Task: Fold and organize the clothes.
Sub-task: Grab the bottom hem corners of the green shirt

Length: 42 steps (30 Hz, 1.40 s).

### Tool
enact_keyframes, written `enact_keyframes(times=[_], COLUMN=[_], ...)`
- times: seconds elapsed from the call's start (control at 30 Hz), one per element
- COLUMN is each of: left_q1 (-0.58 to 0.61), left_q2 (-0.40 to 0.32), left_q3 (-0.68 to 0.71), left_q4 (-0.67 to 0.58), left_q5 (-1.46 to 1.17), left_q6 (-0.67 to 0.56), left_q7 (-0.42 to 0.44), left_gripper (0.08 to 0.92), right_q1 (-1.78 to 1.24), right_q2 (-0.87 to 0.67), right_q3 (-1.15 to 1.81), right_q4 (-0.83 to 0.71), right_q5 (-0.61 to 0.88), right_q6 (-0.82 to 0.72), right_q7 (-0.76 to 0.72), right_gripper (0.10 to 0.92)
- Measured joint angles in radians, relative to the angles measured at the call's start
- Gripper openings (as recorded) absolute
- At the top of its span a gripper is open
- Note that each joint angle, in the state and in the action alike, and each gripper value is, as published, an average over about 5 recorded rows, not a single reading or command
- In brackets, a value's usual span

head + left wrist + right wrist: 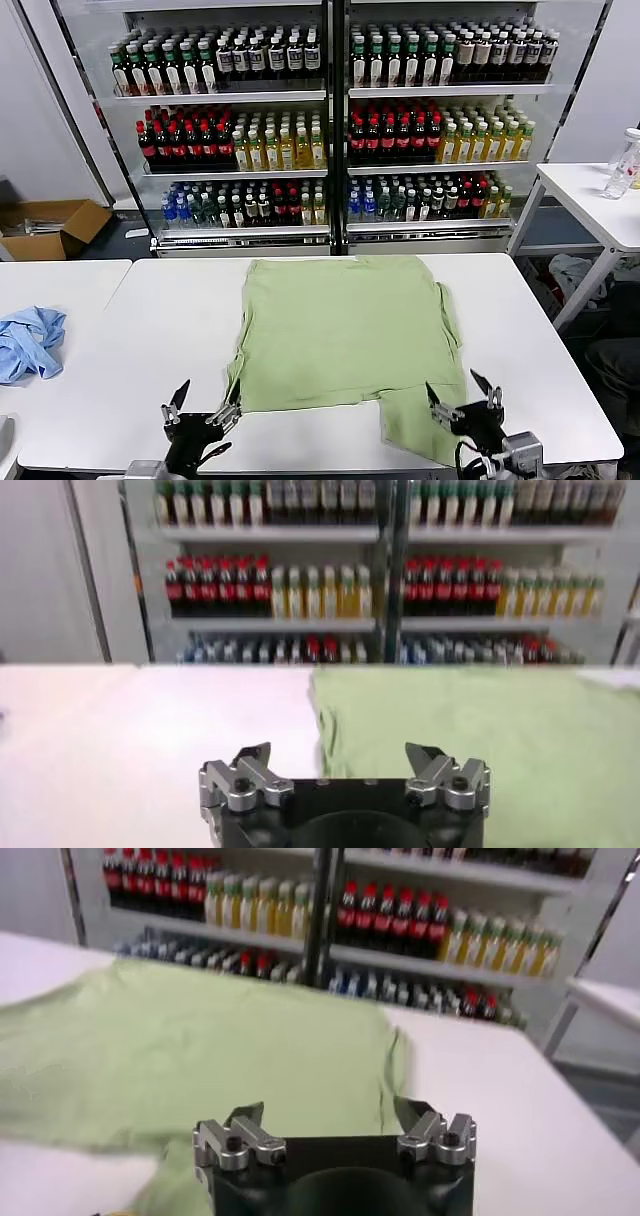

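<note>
White table (170,320) is seen before shelves of bottles (330,130). The green shirt (345,330) is spread flat at its middle. The left gripper (205,405) is placed at 7 o'clock of the shirt, the right gripper (465,395) at 5 o'clock above its hem; both fingers are spread, nothing is held. A blue garment (28,340) is lying at 9 o'clock.

A white desk (160,330) fills the foreground. A second white desk (50,280) stands just beside it on the left and carries a crumpled light blue garment (28,342). Behind both rises a glass-fronted drinks cooler (330,120) with rows of bottles (400,135) capped red, green, yellow and blue. An open cardboard box (50,228) sits on the floor at the left. Far right, another white desk (590,200) holds a clear plastic bottle (624,165).
</note>
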Motion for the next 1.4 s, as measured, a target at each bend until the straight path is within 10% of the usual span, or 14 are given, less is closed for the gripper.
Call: enact_keyframes(times=[0.47, 1.4], left_q1=[-0.086, -0.094], left_q2=[0.005, 0.055], left_q3=[0.048, 0.032], left_q4=[0.129, 0.134], left_q5=[0.014, -0.124], left_q6=[0.079, 0.085], left_q7=[-0.032, -0.025], left_gripper=[0.799, 0.091], right_q1=[-0.032, 0.042], right_q2=[0.013, -0.024], right_q3=[-0.026, -0.011], right_q4=[-0.047, -0.053], right_q5=[0.041, 0.161], right_q6=[-0.021, 0.003], right_q7=[0.005, -0.003], right_gripper=[0.787, 0.106])
